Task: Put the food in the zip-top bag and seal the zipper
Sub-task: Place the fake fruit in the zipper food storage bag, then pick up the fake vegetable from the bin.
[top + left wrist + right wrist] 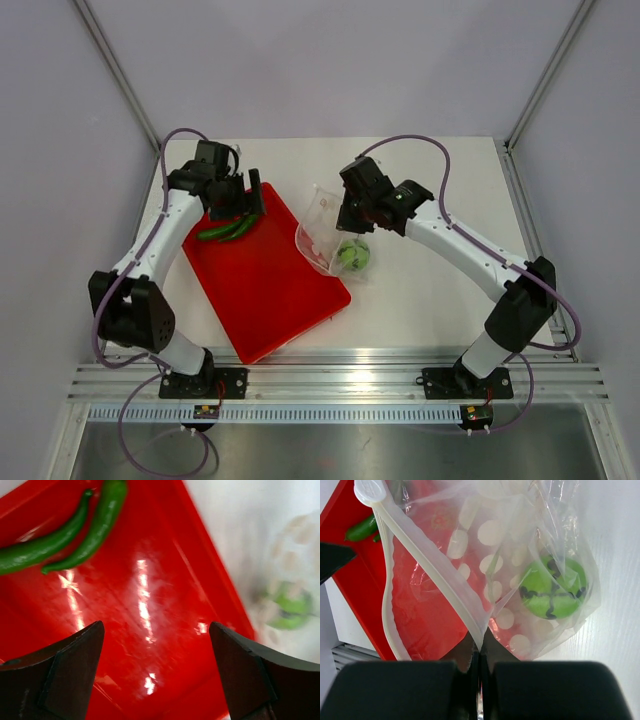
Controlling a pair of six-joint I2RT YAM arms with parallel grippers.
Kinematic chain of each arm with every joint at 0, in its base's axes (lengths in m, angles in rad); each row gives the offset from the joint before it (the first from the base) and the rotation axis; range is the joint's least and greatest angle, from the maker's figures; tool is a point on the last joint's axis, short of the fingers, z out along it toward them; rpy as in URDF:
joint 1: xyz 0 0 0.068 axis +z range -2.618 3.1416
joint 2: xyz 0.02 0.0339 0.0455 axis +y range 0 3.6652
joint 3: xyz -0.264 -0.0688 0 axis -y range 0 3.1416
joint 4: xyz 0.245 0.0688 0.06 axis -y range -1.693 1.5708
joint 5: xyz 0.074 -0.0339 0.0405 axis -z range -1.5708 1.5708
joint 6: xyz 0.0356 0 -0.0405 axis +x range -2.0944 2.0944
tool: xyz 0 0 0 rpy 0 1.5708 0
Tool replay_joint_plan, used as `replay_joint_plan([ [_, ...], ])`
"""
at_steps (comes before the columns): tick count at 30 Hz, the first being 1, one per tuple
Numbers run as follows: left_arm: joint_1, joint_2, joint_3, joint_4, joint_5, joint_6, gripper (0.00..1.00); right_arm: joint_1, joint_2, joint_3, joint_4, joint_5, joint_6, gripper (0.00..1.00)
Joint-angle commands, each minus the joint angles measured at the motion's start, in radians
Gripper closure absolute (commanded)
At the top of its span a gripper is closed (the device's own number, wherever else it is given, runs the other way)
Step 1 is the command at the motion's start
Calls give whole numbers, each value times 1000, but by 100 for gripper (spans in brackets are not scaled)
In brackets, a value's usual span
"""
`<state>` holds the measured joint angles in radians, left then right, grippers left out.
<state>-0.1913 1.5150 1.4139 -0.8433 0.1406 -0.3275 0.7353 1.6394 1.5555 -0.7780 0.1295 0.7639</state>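
Note:
Two slim dark green peppers (228,229) lie side by side at the far end of the red tray (265,290); they also show in the left wrist view (75,535). My left gripper (236,205) hovers well above them, open and empty (156,630). The clear dotted zip-top bag (322,228) hangs over the tray's right edge with its mouth open. The lime-green ball (353,256) sits inside it (552,586). My right gripper (346,220) is shut (480,647) on the bag's rim at one end of the pale zipper strip (425,560).
The tray lies diagonally on the white table (430,290). Grey walls enclose the table on three sides. A metal rail (340,380) runs along the near edge by the arm bases.

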Motion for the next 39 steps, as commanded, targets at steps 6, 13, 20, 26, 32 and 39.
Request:
replay_joint_plan([
  [6, -94, 296, 100, 57, -363, 191, 10, 15, -58, -17, 22, 10, -5, 100],
  [13, -111, 312, 34, 234, -424, 286, 15, 13, -72, -15, -6, 29, -21, 100],
  [20, -109, 411, 77, 282, -403, 357, 17, 15, -52, 21, -41, 39, -38, 100],
  [26, -99, 470, 96, 293, -337, 347, 18, 15, -27, 61, -72, 50, -51, 100],
  [32, -77, 537, 132, 267, -303, 285, 34, 15, -24, 77, -76, 56, -55, 100],
  [39, -73, 531, 96, 270, -239, 259, 63, 13, -46, 52, -73, 65, -43, 100],
])
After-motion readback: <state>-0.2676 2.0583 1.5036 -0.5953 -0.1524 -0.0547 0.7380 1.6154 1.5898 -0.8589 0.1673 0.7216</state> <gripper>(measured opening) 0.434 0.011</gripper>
